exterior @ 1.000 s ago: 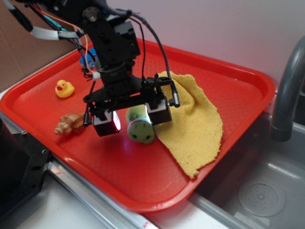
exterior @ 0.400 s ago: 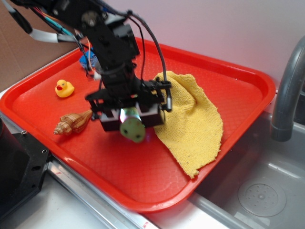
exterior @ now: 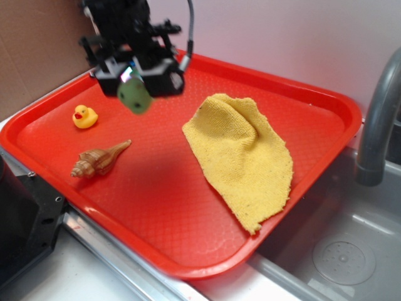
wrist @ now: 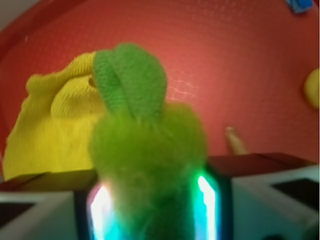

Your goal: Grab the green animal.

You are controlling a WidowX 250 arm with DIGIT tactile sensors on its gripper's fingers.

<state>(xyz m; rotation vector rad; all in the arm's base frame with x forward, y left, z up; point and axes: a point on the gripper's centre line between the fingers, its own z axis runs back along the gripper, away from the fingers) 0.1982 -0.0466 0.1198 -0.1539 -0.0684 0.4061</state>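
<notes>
The green animal (exterior: pixel 134 95) is a small fuzzy plush hanging in the air above the back left of the red tray (exterior: pixel 163 213). My gripper (exterior: pixel 135 74) is shut on it, one block-shaped finger on each side. In the wrist view the green animal (wrist: pixel 147 145) fills the middle, pressed between the two glowing pads (wrist: pixel 207 202), with its knitted green limbs sticking up. It touches nothing on the tray.
A yellow cloth (exterior: pixel 244 150) lies crumpled on the tray's right half. A yellow rubber duck (exterior: pixel 84 116) and a brown spiral seashell (exterior: pixel 99 160) sit at the left. A grey faucet (exterior: pixel 379 119) and sink (exterior: pixel 341 251) are at the right.
The gripper closed on the green animal by the cloth, then lifted it up and toward the back left. The cloth's left edge, covered before, now shows.
</notes>
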